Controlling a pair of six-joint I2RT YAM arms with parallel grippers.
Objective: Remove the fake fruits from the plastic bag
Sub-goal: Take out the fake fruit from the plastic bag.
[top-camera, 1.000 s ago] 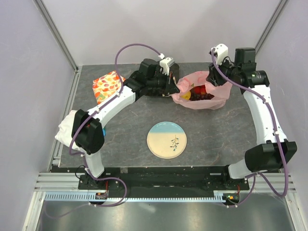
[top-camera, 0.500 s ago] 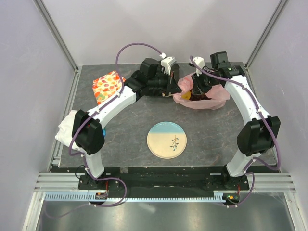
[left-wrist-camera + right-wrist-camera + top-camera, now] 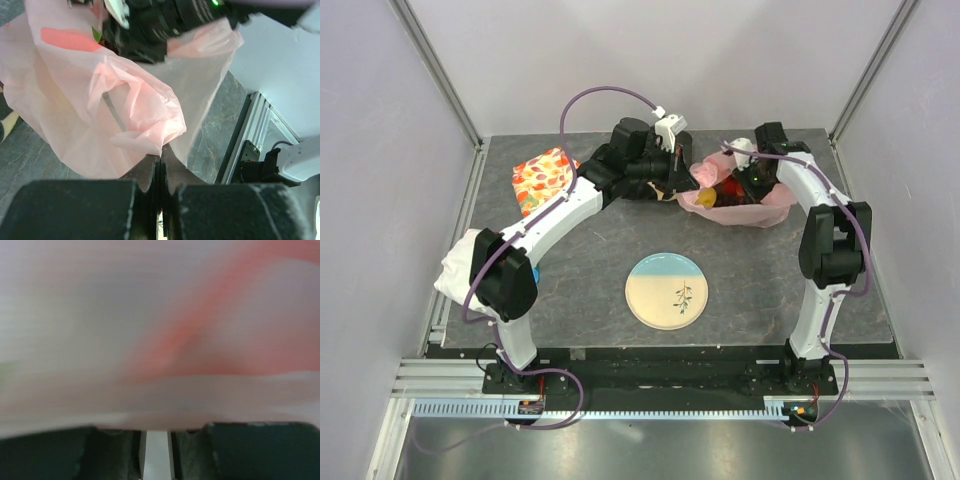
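The pink plastic bag (image 3: pixel 760 212) lies at the back of the table, its mouth facing up and left. My left gripper (image 3: pixel 677 186) is shut on the bag's left rim. In the left wrist view the crumpled film (image 3: pixel 135 120) is pinched between the closed jaws of the left gripper (image 3: pixel 161 152). Inside the bag a yellow fruit (image 3: pixel 706 197) and dark red fruits (image 3: pixel 724 190) show. My right gripper (image 3: pixel 737 178) reaches down into the bag's mouth. In the right wrist view blurred pink film (image 3: pixel 160 330) fills most of the frame, and its fingertips show along the bottom edge.
A cream and blue plate (image 3: pixel 665 291) sits in front of the bag, mid-table. An orange leaf-print cloth (image 3: pixel 542 176) lies at the back left. A white cloth (image 3: pixel 458 268) is at the left edge. The enclosure walls stand close behind the bag.
My right arm has swung in from the back right and dipped its gripper into the bag's mouth. The left gripper has kept its hold on the rim, almost still.
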